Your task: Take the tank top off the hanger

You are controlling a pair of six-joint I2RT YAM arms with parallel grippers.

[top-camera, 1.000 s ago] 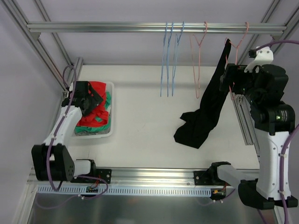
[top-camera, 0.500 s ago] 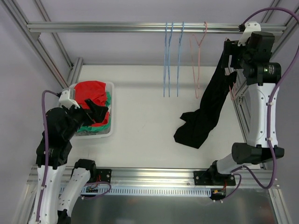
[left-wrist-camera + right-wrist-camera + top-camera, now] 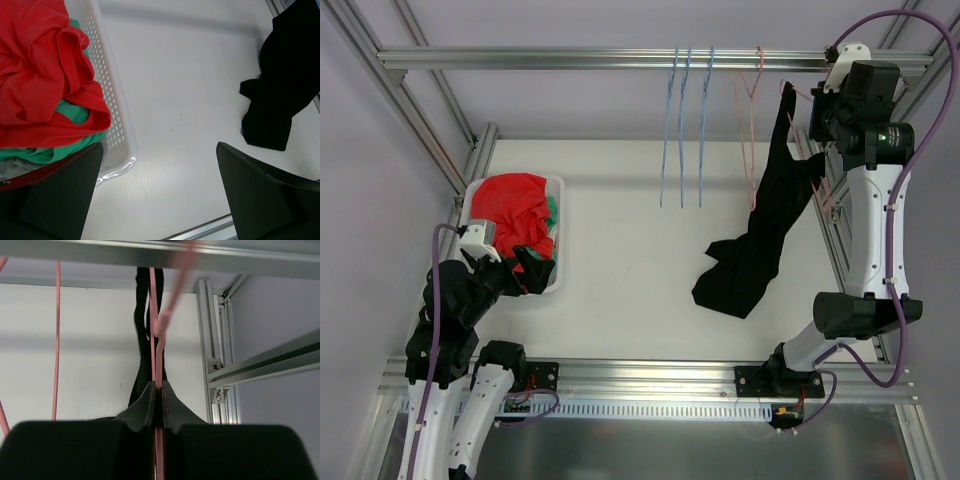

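The black tank top (image 3: 765,225) hangs from a pink hanger (image 3: 800,92) on the rail at the right, and its lower end lies bunched on the table. My right gripper (image 3: 815,150) is high beside it. In the right wrist view it (image 3: 159,390) is shut on the hanger's pink wire (image 3: 159,347), with the black straps (image 3: 142,330) just behind. My left gripper (image 3: 525,268) hovers open at the near edge of the basket. Nothing sits between its wide-apart fingers (image 3: 160,192), and the tank top (image 3: 285,90) shows at the far right of that view.
A white basket (image 3: 557,230) at the left holds red and green clothes (image 3: 515,200). Blue hangers (image 3: 685,120) and an empty pink hanger (image 3: 750,130) hang from the rail (image 3: 570,58). An aluminium frame post (image 3: 220,340) runs along the right side.
My right gripper closed on the hanger's wire after moving across toward the rail, and the hanger and tank top swung a little left. My left arm drew back from the basket toward the near edge.
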